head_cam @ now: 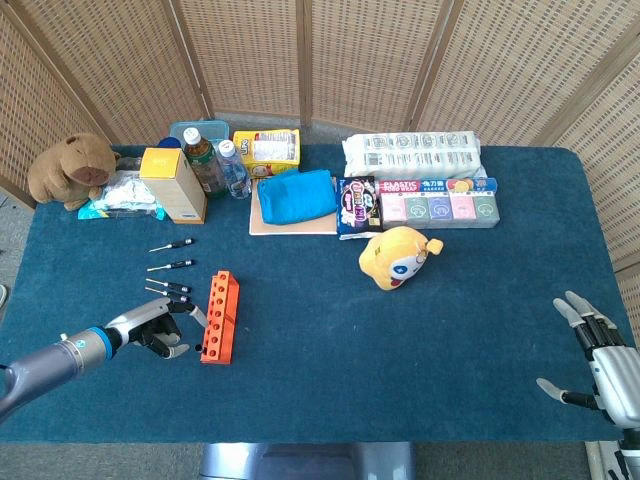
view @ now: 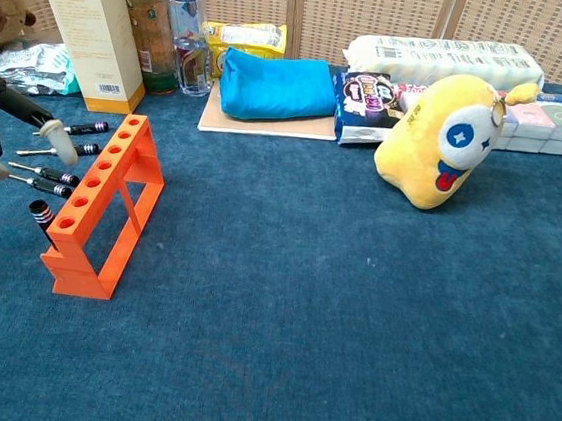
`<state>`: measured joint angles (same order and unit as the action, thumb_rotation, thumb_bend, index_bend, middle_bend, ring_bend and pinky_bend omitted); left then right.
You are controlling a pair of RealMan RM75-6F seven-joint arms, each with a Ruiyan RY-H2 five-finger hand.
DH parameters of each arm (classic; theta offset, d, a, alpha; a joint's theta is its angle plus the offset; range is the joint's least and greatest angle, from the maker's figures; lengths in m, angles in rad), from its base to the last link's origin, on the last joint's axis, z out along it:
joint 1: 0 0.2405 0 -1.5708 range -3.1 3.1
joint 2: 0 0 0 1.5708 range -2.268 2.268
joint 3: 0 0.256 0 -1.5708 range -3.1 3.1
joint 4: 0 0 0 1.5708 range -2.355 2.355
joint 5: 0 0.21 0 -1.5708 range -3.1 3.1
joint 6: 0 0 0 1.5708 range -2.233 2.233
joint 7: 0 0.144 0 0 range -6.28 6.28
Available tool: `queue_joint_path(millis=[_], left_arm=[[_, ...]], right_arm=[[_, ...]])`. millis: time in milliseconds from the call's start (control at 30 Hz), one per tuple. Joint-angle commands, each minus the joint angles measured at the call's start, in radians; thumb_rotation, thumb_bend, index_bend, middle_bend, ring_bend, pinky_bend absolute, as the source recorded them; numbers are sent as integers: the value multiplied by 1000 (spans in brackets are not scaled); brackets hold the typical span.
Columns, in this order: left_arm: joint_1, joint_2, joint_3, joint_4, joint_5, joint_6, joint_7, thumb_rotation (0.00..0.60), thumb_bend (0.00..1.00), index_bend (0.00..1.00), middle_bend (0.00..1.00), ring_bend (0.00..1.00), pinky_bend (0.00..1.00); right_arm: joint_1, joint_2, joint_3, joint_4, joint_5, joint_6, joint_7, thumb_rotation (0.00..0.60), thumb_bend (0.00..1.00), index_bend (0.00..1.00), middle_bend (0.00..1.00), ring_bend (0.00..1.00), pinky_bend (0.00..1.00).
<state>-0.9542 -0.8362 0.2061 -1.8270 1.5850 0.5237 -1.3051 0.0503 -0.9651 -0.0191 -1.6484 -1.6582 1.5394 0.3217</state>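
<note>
You face a table covered in deep blue carpet-like cloth (head_cam: pixel 330 330), backed by a folding screen of woven wicker panels (head_cam: pixel 300 55) under even light.

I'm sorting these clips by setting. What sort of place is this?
Probably a staged robot test table indoors: a blue cloth-covered table hemmed in by woven folding screens, with unrelated props such as a yellow plush toy, an orange rack and bottles.
</note>
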Motion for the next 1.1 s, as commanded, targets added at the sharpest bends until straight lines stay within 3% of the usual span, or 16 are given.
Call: queue_joint_path(millis=[33, 133, 200, 267, 467, 567, 800, 1100], left_arm=[[37, 41, 1, -11, 32, 73, -2, 600, 386, 226, 828, 951, 948], [69, 73, 2, -17, 32, 117, 48, 600, 375, 139, 572, 724, 794], [101, 95, -2, -23, 4, 150, 128, 600, 360, 69, 351, 467, 654], [139, 108, -9, -29, -39, 191, 227, 600, 339, 26, 206, 292, 544], [283, 101, -25, -56, -168, 356, 540, 600, 262, 0, 9, 51, 311], [340, 84, -29, -53, -200, 421, 649, 600, 229, 0, 0, 1, 236], [477, 24, -29, -11, -223, 572, 844, 600, 221, 0, 0, 0, 142], [595, -41, -34, 56, -232, 700, 975, 600, 176, 0, 0, 0, 57]], right_arm=[[0, -1, 0, 0, 0, 0, -2, 600, 28, 19, 0, 24, 109], [0, -2, 1, 1, 1, 0, -3, 600, 29, 19, 0, 24, 109], [1, -3, 2, 2, 1, -1, -7, 600, 29, 19, 0, 24, 110], [2, -5, 2, 3, 1, -2, -10, 600, 29, 19, 0, 24, 110], [2, -13, 4, 1, 4, -3, -32, 600, 28, 19, 0, 24, 109], [2, -17, 6, 0, 7, -4, -42, 600, 28, 19, 0, 24, 109], [3, -25, 12, -5, 18, -6, -63, 600, 28, 19, 0, 24, 109], [4, -30, 15, -13, 24, -11, -82, 600, 28, 19, 0, 24, 110]])
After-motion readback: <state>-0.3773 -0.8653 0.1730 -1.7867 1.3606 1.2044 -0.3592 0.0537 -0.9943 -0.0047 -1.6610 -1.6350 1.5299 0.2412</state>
